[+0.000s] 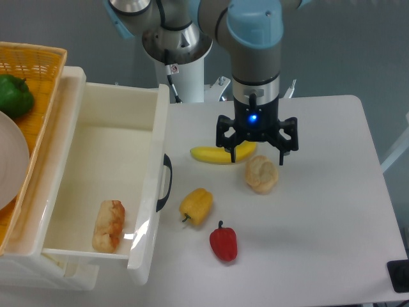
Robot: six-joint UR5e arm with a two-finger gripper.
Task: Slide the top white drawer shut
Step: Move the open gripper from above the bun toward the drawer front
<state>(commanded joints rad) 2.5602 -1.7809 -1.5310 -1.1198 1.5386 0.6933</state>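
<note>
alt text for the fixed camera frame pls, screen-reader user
A glossy cream-white plastic drawer with a curved black handle stands pulled open at left, a bread roll inside. The robot's open gripper hovers over a white table above a yellow banana, beside a yellow pepper and a red pepper.

top white drawer (102, 137) pulled fully open, curved black handle facing the table
</note>
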